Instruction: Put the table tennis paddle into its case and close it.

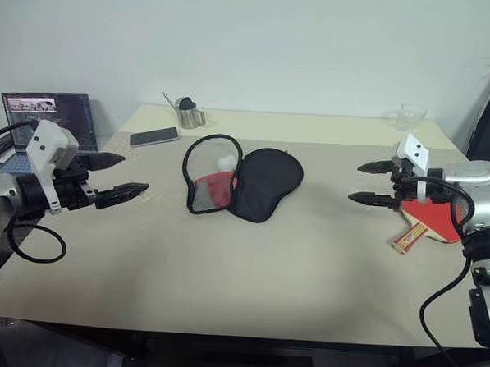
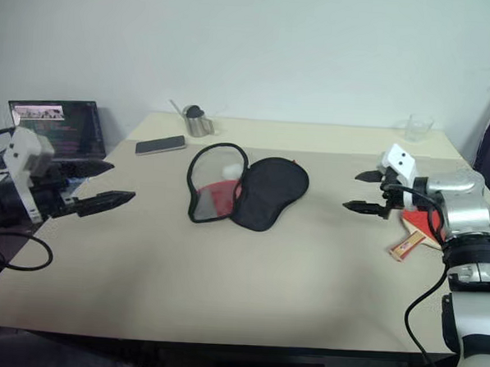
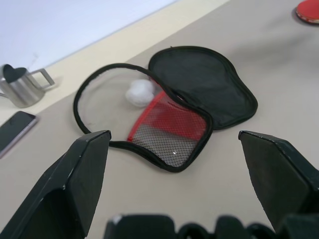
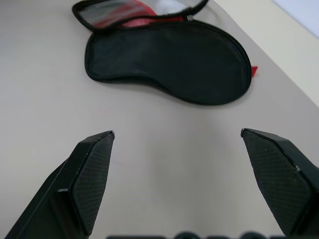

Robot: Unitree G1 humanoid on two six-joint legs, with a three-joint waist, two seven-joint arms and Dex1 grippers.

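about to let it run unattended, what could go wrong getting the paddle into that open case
1. The table tennis paddle lies near the table's right edge beside the open right gripper; a bad pick could push it off.
2. The case lies unzipped, soft and loose, so it may slide when the paddle goes in.
3. A white ball rests on the open flap and could roll off or get in the way.

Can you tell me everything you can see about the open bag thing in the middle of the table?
The case is a soft, paddle-shaped zip cover, lying unzipped and spread open on the table. One half is black fabric, lying flat. The other half has a black rim, a red inside with mesh, and something small and white in it. Only the table touches it; both grippers are away from it.
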